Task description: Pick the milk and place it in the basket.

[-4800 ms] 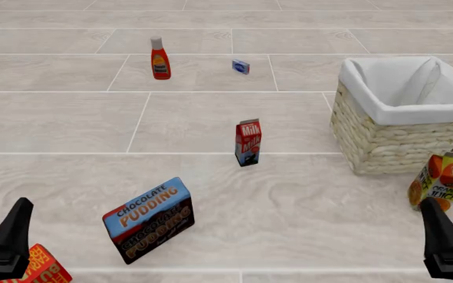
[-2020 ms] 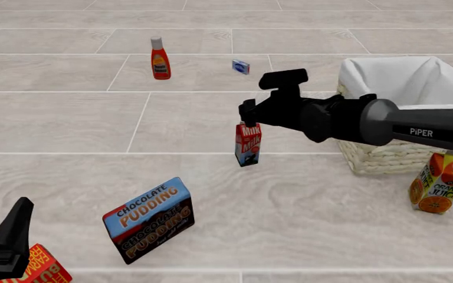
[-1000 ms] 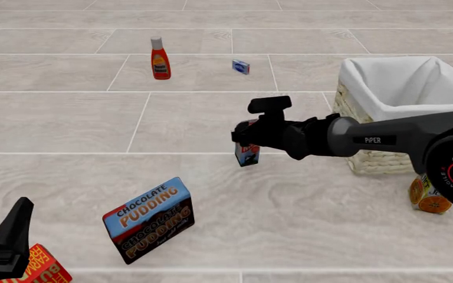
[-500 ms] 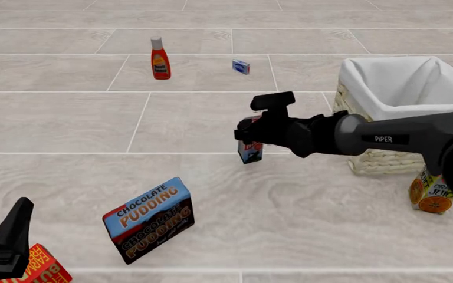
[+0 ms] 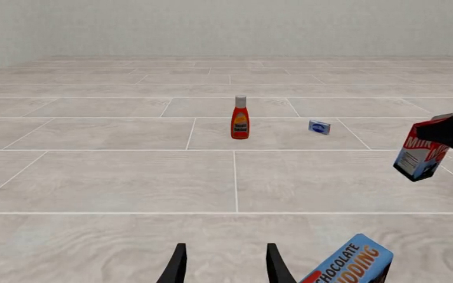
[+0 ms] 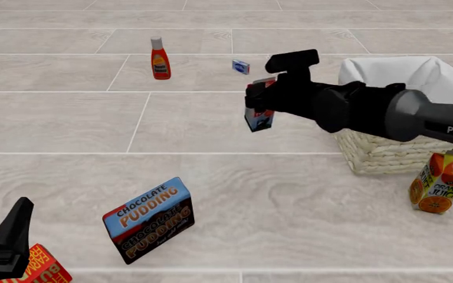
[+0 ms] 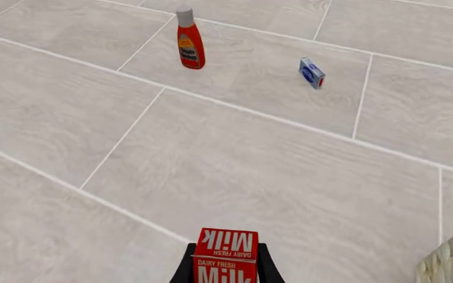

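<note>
The milk (image 6: 259, 118), a small red carton with a blue-and-white lower part, hangs tilted in the air, clear of the floor, left of the basket (image 6: 377, 151). My right gripper (image 6: 259, 104) is shut on its top. In the right wrist view the milk (image 7: 226, 257) sits between the two black fingers (image 7: 186, 266). From the left wrist view the milk (image 5: 421, 155) shows off to the side, held by a black finger. My left gripper (image 5: 225, 268) stays low near the front left, open and empty. The basket is pale wicker with a white cloth lining.
A red ketchup bottle (image 6: 160, 58) and a small blue box (image 6: 240, 66) stand at the back. A chocolate pudding box (image 6: 149, 219) leans at the front left, with another red box (image 6: 44, 269) beside my left gripper. An orange juice carton (image 6: 443, 183) stands in front of the basket.
My right gripper came down onto the milk, shut on it and has now lifted it up and slightly right, toward the basket. The left arm has not moved.
</note>
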You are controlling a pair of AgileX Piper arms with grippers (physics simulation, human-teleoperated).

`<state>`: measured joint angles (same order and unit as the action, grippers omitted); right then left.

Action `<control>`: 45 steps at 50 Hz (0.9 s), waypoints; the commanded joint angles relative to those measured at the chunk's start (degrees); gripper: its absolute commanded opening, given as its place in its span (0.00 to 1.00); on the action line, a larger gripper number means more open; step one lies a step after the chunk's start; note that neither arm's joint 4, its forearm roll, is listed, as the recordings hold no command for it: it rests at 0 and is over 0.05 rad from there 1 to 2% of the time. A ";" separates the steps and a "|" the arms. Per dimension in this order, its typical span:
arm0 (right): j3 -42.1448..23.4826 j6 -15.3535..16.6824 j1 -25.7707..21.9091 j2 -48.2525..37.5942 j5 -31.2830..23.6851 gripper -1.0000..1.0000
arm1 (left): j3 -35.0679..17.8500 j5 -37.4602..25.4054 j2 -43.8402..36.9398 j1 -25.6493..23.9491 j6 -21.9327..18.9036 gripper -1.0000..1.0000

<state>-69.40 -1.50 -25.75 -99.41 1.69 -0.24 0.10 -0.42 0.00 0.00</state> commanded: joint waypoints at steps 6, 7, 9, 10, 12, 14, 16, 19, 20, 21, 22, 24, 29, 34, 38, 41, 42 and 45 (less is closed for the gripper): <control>-3.23 0.63 1.71 10.74 -5.16 0.00 | 0.00 0.00 0.00 0.00 0.00 1.00; -3.53 0.64 1.91 11.09 -5.46 0.00 | 0.00 0.00 0.00 0.00 0.00 1.00; -4.19 0.85 2.21 11.77 -6.19 0.00 | 0.00 0.00 0.00 0.00 0.00 1.00; -4.42 0.83 2.48 12.04 -6.40 0.00 | 0.00 0.00 0.00 0.00 0.00 1.00; -5.02 0.92 2.89 12.37 -6.94 0.00 | 0.00 0.00 0.00 0.00 0.00 1.00; -5.43 1.25 3.73 13.04 -7.29 0.00 | 0.00 0.00 0.00 0.00 0.00 1.00; -5.69 0.88 3.79 13.63 -7.66 0.00 | 0.00 0.00 0.00 0.00 0.00 1.00; -5.69 0.42 4.54 15.16 -7.90 0.00 | 0.00 0.00 0.00 0.00 0.00 1.00; -5.68 0.42 4.54 15.16 -7.90 0.00 | 0.00 0.00 0.00 0.00 0.00 1.00; -5.76 0.60 4.94 15.44 -8.04 0.00 | 0.00 0.00 0.00 0.00 0.00 1.00; -5.83 1.02 5.41 15.63 -8.18 0.00 | 0.00 0.00 0.00 0.00 0.00 1.00; -5.91 1.38 6.09 16.30 -8.45 0.00 | 0.00 0.00 0.00 0.00 0.00 1.00; -5.75 2.44 9.27 18.01 -8.85 0.00 | 0.00 0.00 0.00 0.00 0.00 1.00; -4.73 3.21 11.81 19.42 -8.56 0.00 | 0.00 0.00 0.00 0.00 0.00 1.00; -4.31 3.73 12.68 19.98 -8.47 0.00 | 0.00 0.00 0.00 0.00 0.00 1.00; -3.88 3.94 14.11 20.79 -8.41 0.00 | 0.00 0.00 0.00 0.00 0.00 1.00; -3.70 3.83 14.41 21.09 -8.40 0.00 | 0.00 0.00 0.00 0.00 0.00 1.00; -3.02 3.31 15.40 22.12 -8.18 0.00 | 0.00 0.00 0.00 0.00 0.00 1.00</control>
<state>-72.66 2.54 -13.91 -80.73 -6.86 -0.24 0.10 -0.42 0.00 0.00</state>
